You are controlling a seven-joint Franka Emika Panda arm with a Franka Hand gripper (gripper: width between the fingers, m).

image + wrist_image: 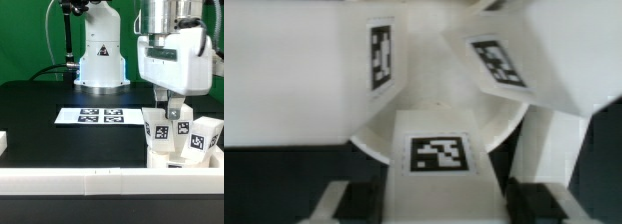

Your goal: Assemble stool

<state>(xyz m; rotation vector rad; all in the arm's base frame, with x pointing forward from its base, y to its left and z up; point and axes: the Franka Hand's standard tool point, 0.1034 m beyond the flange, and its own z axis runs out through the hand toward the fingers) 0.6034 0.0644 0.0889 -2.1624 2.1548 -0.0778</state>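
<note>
White border rail lies nearest; gripper grips a tagged leg on the stool seat.

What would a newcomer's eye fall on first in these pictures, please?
Probably the gripper, low over the stool, whose tagged white legs jut upward at the exterior view's right, by the border rail. Next, the marker board flat on the black table.

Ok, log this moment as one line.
stage: leg fitting | pincer: down among legs, state unclear | seat: against rail | marker board: untouched
</note>
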